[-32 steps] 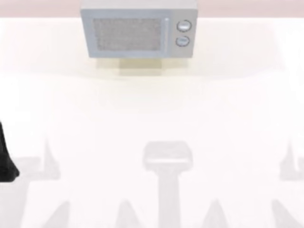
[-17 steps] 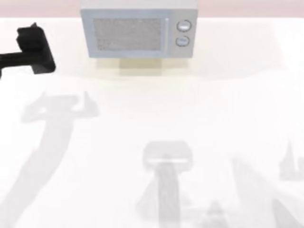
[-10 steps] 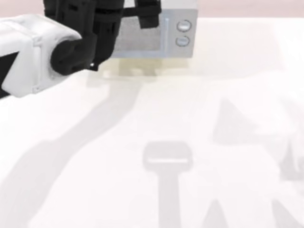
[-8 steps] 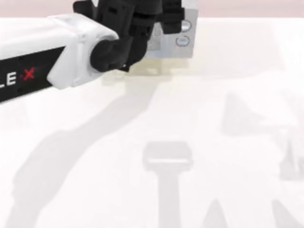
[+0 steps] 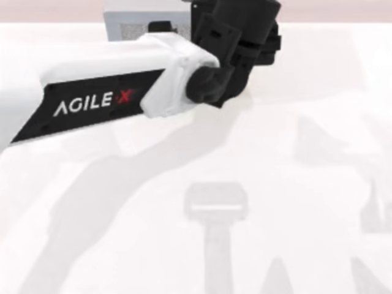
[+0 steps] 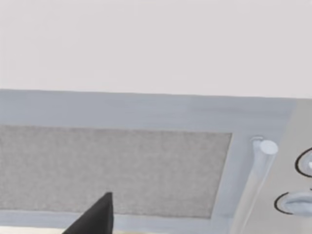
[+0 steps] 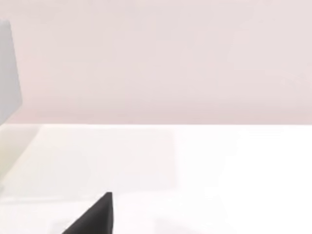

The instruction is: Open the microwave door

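The light-grey microwave (image 5: 125, 18) stands at the back edge of the table, left of centre. In the top view my left arm covers most of it. My left gripper (image 5: 237, 43) hangs in front of its right part. In the left wrist view the microwave door (image 6: 117, 168) is closed, with its speckled mesh window, and its vertical bar handle (image 6: 256, 185) is close ahead. One black finger (image 6: 95, 219) shows well off to the side, with nothing held and the gripper open. The handle is not between the fingers.
Two round knobs (image 6: 298, 202) sit beside the handle. My right gripper (image 7: 139, 229) is out of the top view and parked. Its wrist view shows one finger (image 7: 95, 219), bare table, and a grey side of the microwave (image 7: 7, 73).
My left arm has swung in from the table's left edge to the front of the microwave and now covers its right part in the top view. The door has stayed closed.
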`<state>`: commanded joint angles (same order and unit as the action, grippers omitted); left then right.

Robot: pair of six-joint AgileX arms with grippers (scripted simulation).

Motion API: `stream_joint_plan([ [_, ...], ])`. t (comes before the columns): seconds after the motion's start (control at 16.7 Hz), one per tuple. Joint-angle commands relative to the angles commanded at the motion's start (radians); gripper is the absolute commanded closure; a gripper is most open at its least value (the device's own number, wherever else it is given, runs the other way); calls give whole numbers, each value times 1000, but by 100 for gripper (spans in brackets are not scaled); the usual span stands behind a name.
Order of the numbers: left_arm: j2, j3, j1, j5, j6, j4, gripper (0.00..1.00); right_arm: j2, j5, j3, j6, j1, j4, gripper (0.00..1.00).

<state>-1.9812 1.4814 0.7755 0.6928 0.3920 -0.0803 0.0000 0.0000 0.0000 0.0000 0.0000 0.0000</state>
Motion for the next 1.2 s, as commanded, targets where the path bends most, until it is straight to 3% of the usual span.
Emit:
stream_joint_plan([
  [0.3, -15, 13, -11, -9, -7, 6, 0, 0, 0, 0, 0, 0, 0, 0],
  [0.72, -225, 204, -99, -87, -67, 60, 0, 0, 0, 0, 0, 0, 0, 0],
  [0.96, -236, 215, -105, -93, -71, 63, 0, 0, 0, 0, 0, 0, 0, 0],
  [1.2, -236, 215, -105, -93, -71, 63, 30, 0, 0, 0, 0, 0, 0, 0],
])
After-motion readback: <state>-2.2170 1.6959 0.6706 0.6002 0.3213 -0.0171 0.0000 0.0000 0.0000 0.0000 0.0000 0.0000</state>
